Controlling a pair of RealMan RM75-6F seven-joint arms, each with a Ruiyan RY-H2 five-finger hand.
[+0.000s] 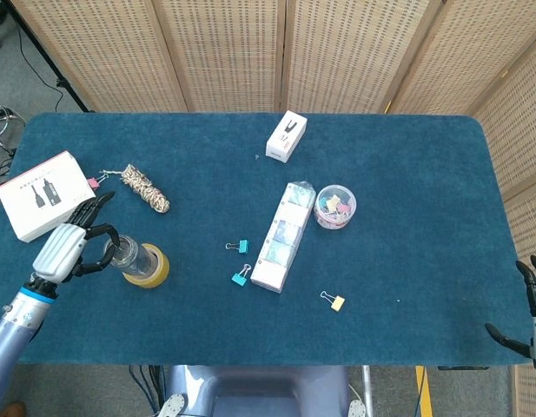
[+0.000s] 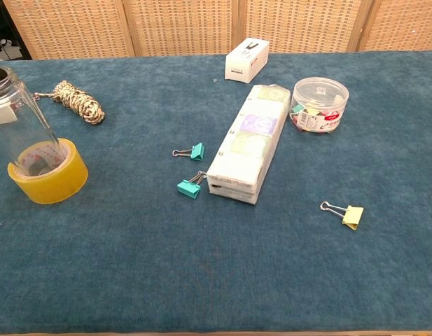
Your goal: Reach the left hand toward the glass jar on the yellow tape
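A clear glass jar [image 1: 133,257] stands inside a roll of yellow tape [image 1: 154,271] at the table's left side. The chest view shows the jar [image 2: 21,119] upright in the tape [image 2: 49,183], with no fingers on it. My left hand [image 1: 69,248] is just left of the jar's top, half open. Its index finger and thumb curve toward the rim. I cannot tell whether it touches the glass. My right hand [image 1: 533,308] hangs off the table's near right corner, fingers apart and empty.
A white box [image 1: 40,193] and a coil of rope [image 1: 146,189] lie behind the left hand. Mid-table are a long pack of notepads [image 1: 282,236], a tub of clips [image 1: 334,206], loose binder clips [image 1: 240,247] and a small white box [image 1: 286,136].
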